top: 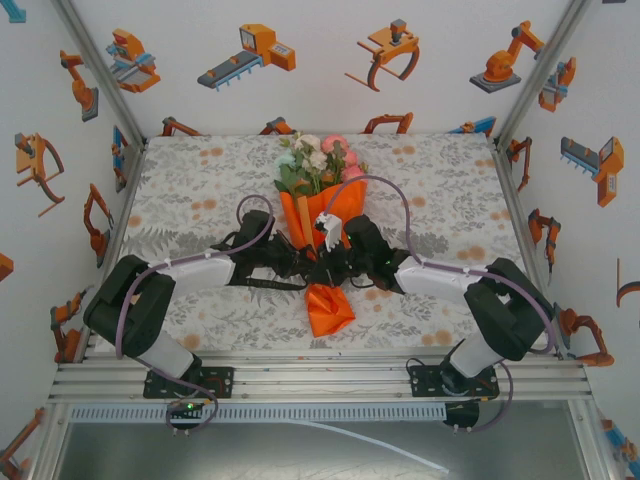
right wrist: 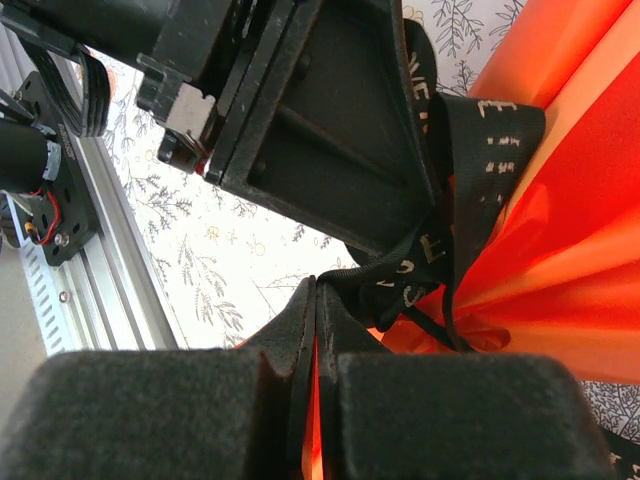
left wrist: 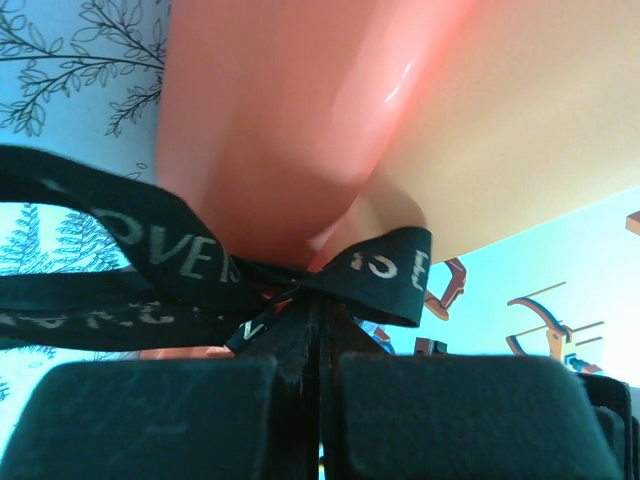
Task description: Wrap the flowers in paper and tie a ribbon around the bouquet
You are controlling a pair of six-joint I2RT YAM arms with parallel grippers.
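Backdrop: white walls [top: 300,90] printed with orange robot drawings, closing in a bench [top: 200,190] under a grey leafy cloth.
Left arm [top: 190,272]: reaches in low from the left, so that its tip meets the bundle at the narrow waist.
Left fingers [left wrist: 160,420]: clenched, with a strand of the ribbon [left wrist: 170,260] running down into the seam between them. I'd judge they hold that end taut to snug the knot.
Bouquet [top: 318,225]: lies flat mid-bench, pointing away from the arms. The flowers [top: 315,160] fan out at the far end, and the orange paper [top: 328,308] flares again at the near end, with a pinch between.
Knot: black ribbon with pale lettering, tied round that pinch and touching the paper, just in front of both sets of fingers.
Right fingers [right wrist: 470,420]: drawn close, with a thin slit between them. A ribbon strand leads up to their tips, but I cannot tell whether they grip it.
Right arm [top: 440,275]: comes in from the right, opposite the left one, placed to pull the other end outward.
Stage: the wrapping looks done and the tie seems nearly finished.
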